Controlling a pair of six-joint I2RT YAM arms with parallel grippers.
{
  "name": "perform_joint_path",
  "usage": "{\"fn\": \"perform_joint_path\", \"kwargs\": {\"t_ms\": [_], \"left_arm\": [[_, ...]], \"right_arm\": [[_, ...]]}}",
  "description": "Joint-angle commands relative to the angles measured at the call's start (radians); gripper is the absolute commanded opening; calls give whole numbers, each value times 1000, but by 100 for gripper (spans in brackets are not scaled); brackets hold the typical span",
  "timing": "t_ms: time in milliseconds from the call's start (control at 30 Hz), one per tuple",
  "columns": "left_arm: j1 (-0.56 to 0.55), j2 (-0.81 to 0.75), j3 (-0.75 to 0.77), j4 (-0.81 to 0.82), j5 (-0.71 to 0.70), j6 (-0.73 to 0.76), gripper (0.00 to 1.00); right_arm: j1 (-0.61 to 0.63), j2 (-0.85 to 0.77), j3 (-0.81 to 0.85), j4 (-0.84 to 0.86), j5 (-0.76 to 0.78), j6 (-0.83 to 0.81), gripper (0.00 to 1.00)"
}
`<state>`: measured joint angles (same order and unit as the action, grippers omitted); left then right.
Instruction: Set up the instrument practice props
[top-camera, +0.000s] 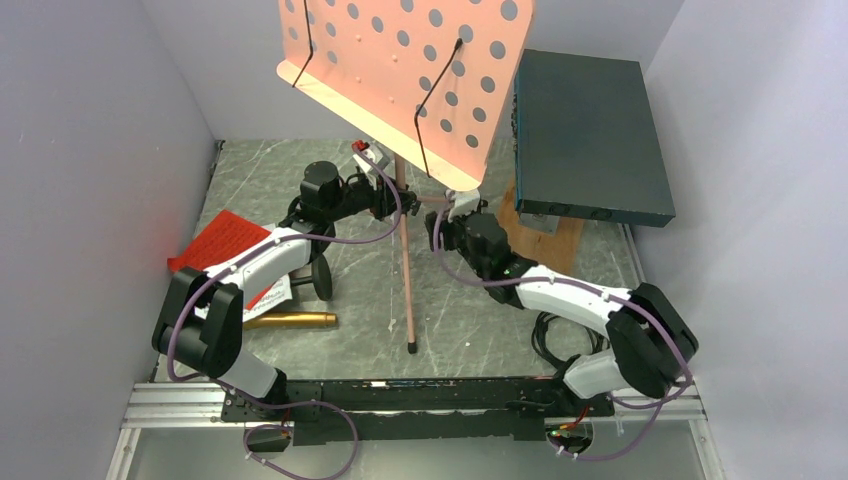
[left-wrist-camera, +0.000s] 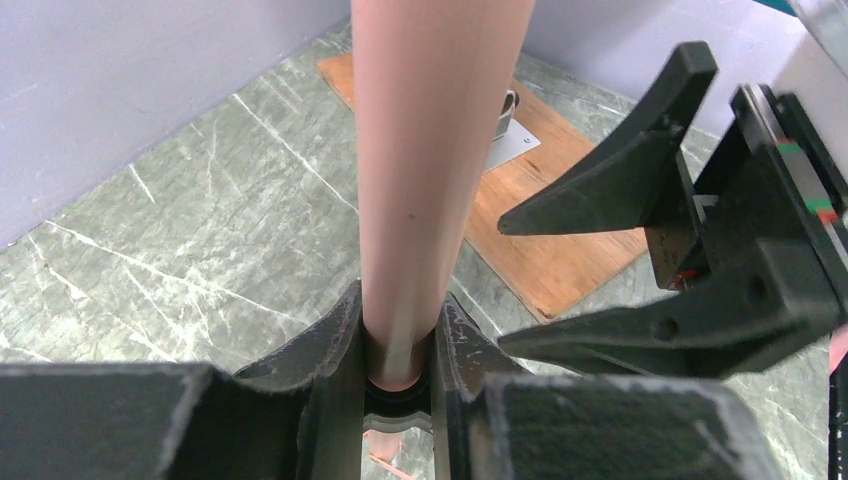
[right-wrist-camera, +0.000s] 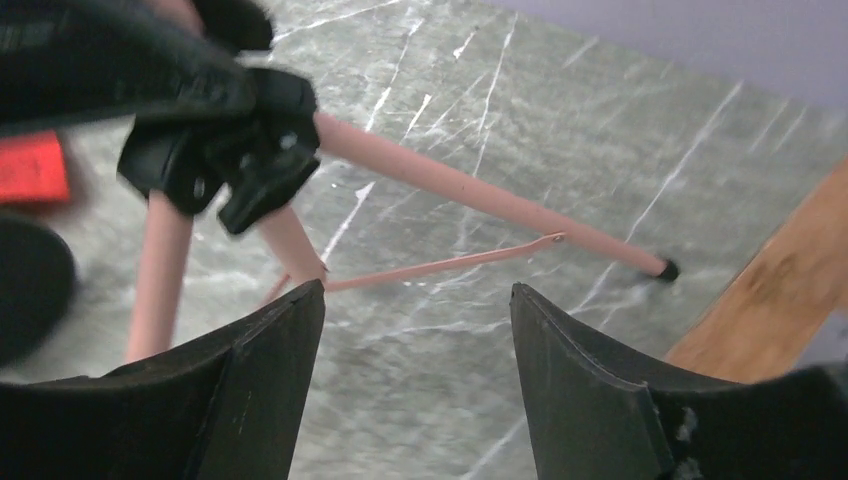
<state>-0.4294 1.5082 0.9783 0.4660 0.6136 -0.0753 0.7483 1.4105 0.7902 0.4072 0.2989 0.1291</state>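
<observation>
LEFT: pole (left-wrist-camera: 430, 150) of pink perforated metal music stand (top-camera: 400, 60) is pinched between left gripper (left-wrist-camera: 400, 335) jaws | RIGHT: right gripper (right-wrist-camera: 417, 300) jaws are held spread, empty, above tripod legs (right-wrist-camera: 480, 195).

No text, label, brand or number can be read anywhere; the red and white music sheets (top-camera: 228, 240) carry fine print too small and blurred to make out.

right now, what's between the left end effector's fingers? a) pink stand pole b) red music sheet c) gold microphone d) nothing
a: the left wrist view shows the left end effector shut around the pink stand pole, a finger pressed against each side of it.
</observation>
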Motion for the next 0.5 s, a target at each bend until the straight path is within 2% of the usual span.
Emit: {"fn": "perform_joint_path", "kwargs": {"t_ms": [0, 100, 200, 300, 367, 467], "left_arm": [[-3, -70, 19, 64, 68, -133, 0], [-3, -66, 18, 67, 77, -139, 0], [-3, -59, 19, 64, 72, -135, 0], [-2, -60, 20, 64, 80, -137, 0], [-2, -63, 18, 70, 78, -137, 0], [-2, -65, 23, 59, 80, -132, 0]], "right_arm": [[-4, -67, -144, 319, -206, -468, 71], [-4, -76, -220, 447, -378, -733, 71], [-18, -59, -180, 434, -484, -823, 71], [-36, -13, -159, 490, -587, -942, 69], [-45, 22, -124, 498, -603, -982, 68], [-50, 54, -72, 422, -631, -1025, 65]]}}
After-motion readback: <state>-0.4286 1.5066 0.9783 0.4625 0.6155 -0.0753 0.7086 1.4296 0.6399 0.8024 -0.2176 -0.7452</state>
